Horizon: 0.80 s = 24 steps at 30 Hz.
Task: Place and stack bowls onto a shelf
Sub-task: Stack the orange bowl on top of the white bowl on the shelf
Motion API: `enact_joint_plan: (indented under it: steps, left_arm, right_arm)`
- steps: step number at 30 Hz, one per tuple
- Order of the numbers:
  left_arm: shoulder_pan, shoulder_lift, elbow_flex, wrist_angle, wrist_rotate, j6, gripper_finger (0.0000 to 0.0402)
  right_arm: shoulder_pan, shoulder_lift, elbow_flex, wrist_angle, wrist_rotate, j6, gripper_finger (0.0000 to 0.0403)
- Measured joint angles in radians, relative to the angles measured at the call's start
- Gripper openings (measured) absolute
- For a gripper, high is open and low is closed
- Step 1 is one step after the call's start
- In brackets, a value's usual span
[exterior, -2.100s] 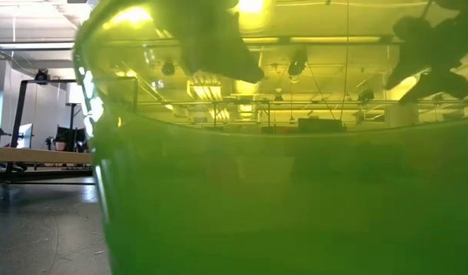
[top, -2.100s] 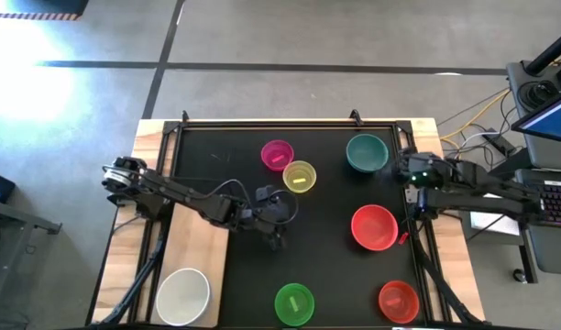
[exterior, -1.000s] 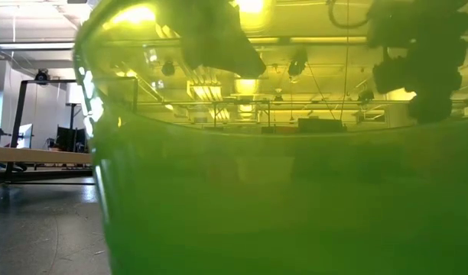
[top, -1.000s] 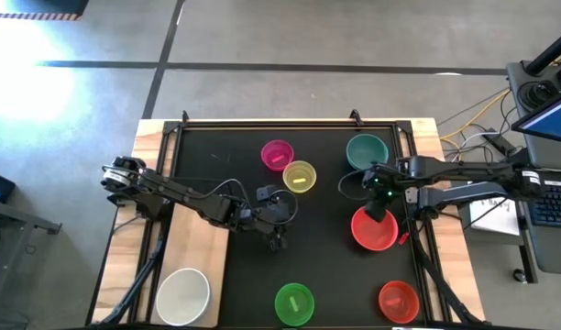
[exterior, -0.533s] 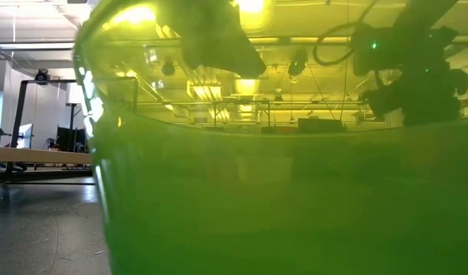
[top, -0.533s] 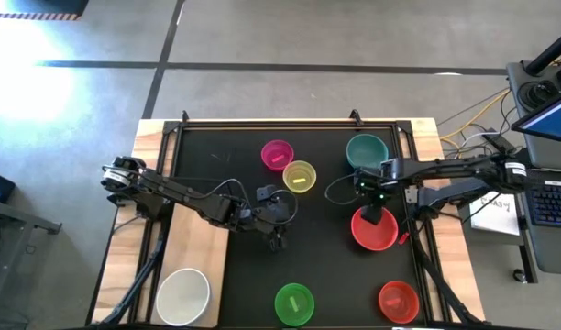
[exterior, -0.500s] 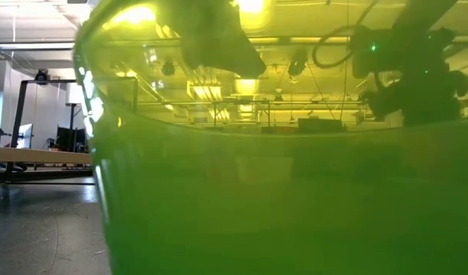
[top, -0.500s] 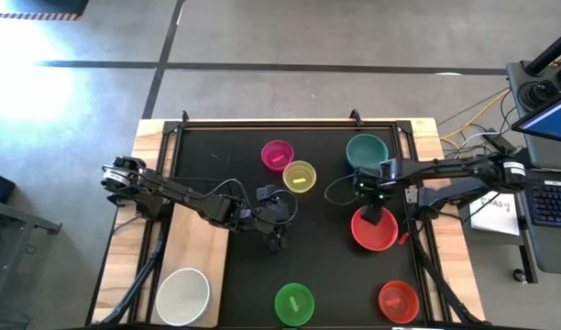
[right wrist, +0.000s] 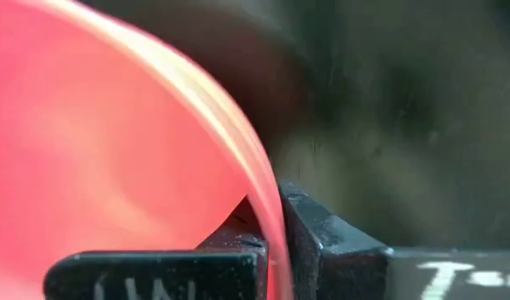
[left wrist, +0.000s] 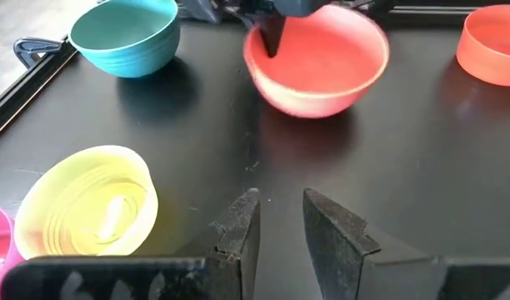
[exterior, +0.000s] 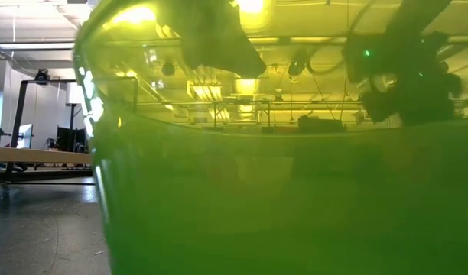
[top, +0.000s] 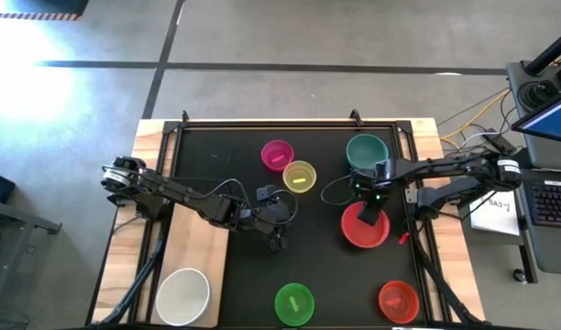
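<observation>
Nearest the front edge of the black mat (top: 225, 147), a bright green bowl (top: 294, 303) is seen, with a white bowl (top: 182, 295) on the wooden shelf (top: 200, 247) at the left and a small red bowl (top: 398, 300) at the right. Further in, the left gripper (left wrist: 276, 218) is held low over the middle of the mat, its jaws narrowly parted and empty, apparently waiting. To its right, the rim of the large red bowl (top: 365, 225) is pinched by the right gripper (right wrist: 270, 223), one finger inside the wall and one outside; the bowl appears tilted in the left wrist view, which suggests it is gripped by the edge for carrying across to the shelf. Beyond, a yellow bowl (top: 299, 176), a pink bowl (top: 277, 154) and a teal bowl (top: 366, 152) are left unstacked near the far edge.
</observation>
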State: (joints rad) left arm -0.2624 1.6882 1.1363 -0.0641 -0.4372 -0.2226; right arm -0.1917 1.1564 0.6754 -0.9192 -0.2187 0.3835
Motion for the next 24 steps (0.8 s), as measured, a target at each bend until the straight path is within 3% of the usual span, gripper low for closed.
enact_joint_plan:
  steps: [2, 5, 10, 14, 17, 19, 24]
  left_arm:
    - [0.001, 0.000, 0.000, 0.004, -0.028, 0.000, 0.0076]
    - [0.003, 0.000, 0.000, 0.008, -0.107, 0.001, 0.0080]
    - [0.013, -0.002, 0.000, 0.019, -0.318, 0.006, 0.0097]
    - [0.030, -0.003, 0.000, 0.116, -0.485, 0.093, 0.0105]
    - [0.046, -0.003, 0.000, 0.238, -0.520, 0.201, 0.0105]
    - [0.058, -0.003, 0.000, 0.333, -0.522, 0.286, 0.0105]
    - [0.091, -0.004, 0.001, 0.512, -0.524, 0.453, 0.0105]
  right_arm:
    - [0.000, -0.021, 0.047, 0.020, 0.011, 0.001, 0.0009]
    - [0.000, -0.038, 0.125, 0.036, 0.119, 0.000, 0.0009]
    - [0.000, -0.035, 0.230, 0.074, 0.446, -0.028, 0.0009]
    - [0.000, -0.013, 0.294, 0.151, 0.698, -0.071, 0.0009]
    - [0.000, 0.006, 0.341, 0.233, 0.828, -0.118, 0.0009]
    - [0.000, 0.018, 0.373, 0.300, 0.878, -0.151, 0.0009]
    - [0.000, 0.041, 0.437, 0.453, 0.883, -0.233, 0.0009]
